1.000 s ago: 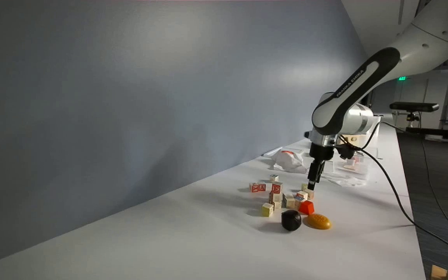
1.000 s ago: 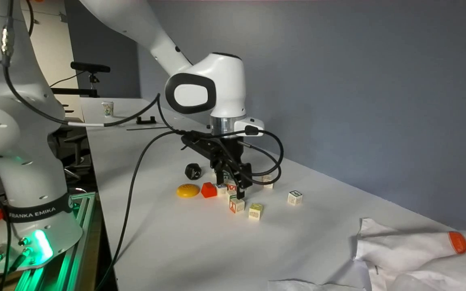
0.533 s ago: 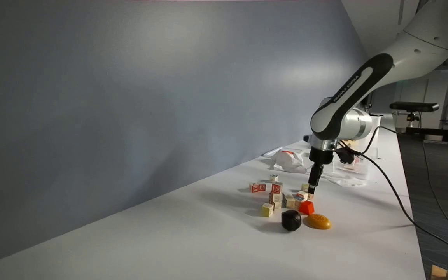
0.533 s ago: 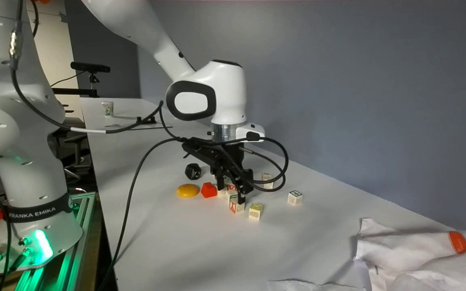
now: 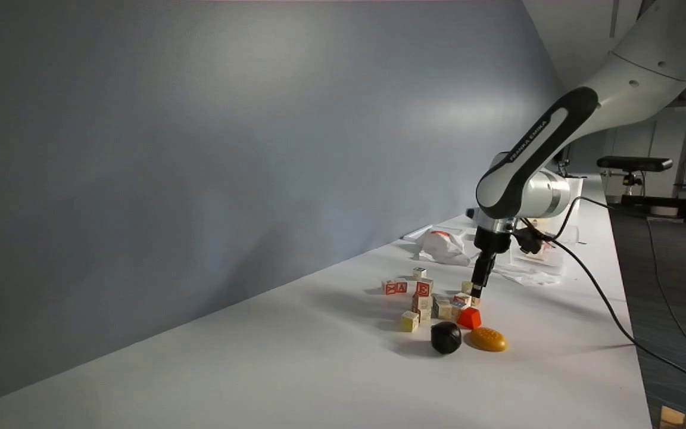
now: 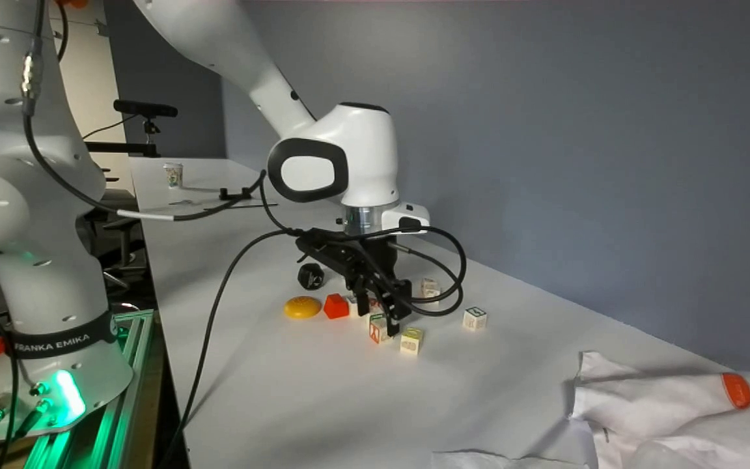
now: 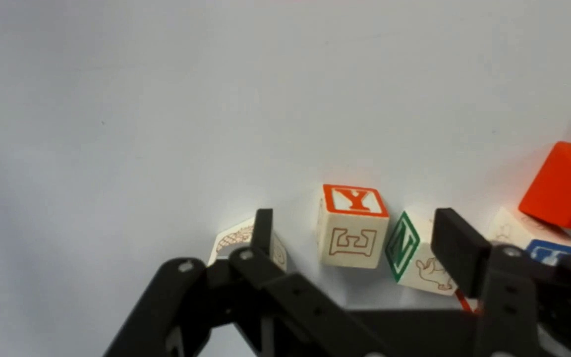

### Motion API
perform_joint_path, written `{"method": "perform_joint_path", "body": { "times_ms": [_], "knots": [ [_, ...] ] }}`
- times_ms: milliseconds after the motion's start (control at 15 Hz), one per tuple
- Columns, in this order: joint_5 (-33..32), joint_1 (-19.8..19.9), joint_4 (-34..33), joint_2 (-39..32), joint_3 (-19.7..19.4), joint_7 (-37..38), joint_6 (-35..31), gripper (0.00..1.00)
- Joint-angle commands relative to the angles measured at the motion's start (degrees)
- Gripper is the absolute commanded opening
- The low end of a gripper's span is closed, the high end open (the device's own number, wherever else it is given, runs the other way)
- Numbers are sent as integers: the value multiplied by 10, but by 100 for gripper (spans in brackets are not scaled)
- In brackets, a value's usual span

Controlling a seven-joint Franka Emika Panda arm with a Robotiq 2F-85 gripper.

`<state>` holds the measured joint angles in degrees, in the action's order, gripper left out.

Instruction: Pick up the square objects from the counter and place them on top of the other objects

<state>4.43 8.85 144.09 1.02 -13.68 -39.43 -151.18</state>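
The square objects are small wooden letter blocks on the white counter. My gripper is open over them, pointing down. In the wrist view a block with a red Y sits between the fingers, apart from both. A block with a green N is beside it, partly behind the right finger. Another block is partly hidden by the left finger. The gripper also shows low at the blocks in both exterior views. A stack has a red E block on top.
A red piece, a black round piece and an orange rounded piece lie close to the blocks. Single blocks stand around the group. A white bag lies farther along. A wall runs behind the counter.
The gripper has come down closer to the counter and shifted slightly, and has begun to close. The blocks have not visibly moved.
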Motion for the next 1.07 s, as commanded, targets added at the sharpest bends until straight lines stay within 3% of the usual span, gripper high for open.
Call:
{"method": "perform_joint_path", "body": {
  "times_ms": [0, 333, 400, 600, 867, 1000],
  "knots": [
    [-14, 11, 7, -8, 6, 24, -26, 82],
    [-13, 16, 6, -12, 7, 38, -33, 71],
    [-11, 16, 6, -13, 7, 38, -35, 61],
    [-13, 17, 7, -14, 7, 44, -36, 47],
    [-11, 16, 8, -16, 9, 45, -36, 40],
    [-7, 16, 8, -15, 11, 42, -38, 16]
  ]
}}
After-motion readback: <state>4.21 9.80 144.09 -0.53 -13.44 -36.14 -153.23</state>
